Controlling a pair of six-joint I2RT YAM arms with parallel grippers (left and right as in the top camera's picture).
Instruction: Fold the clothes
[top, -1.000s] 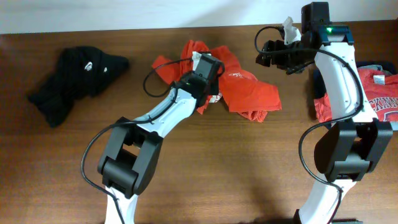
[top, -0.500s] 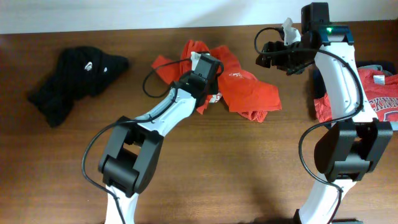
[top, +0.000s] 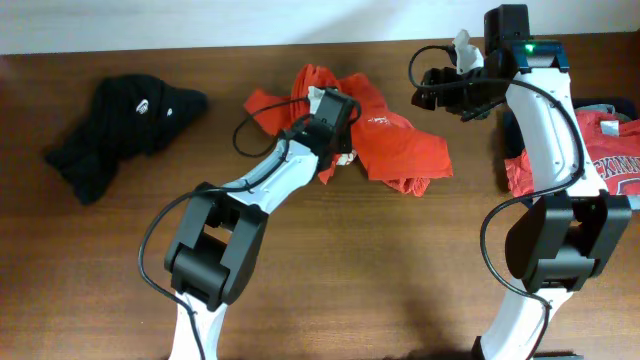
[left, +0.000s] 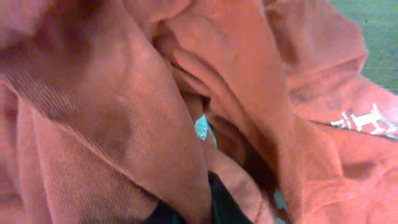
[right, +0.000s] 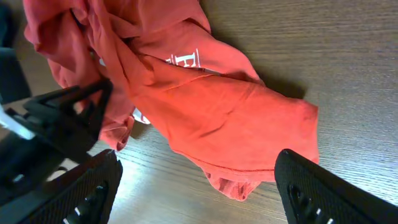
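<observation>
black garment (top: 120, 125) — overhead only, T-shirt (right: 211, 106) crumpled

Orange-red tee (top: 400, 150) is a crumpled heap at the upper middle of the overhead frame, all bunched folds and overlapping layers, with a small white print (top: 382, 122) facing up. Black garment (top: 120, 125) is balled up at upper left, well apart from it, white marks showing. Another red shirt (top: 620, 150) with white lettering lies at the right edge.
</observation>
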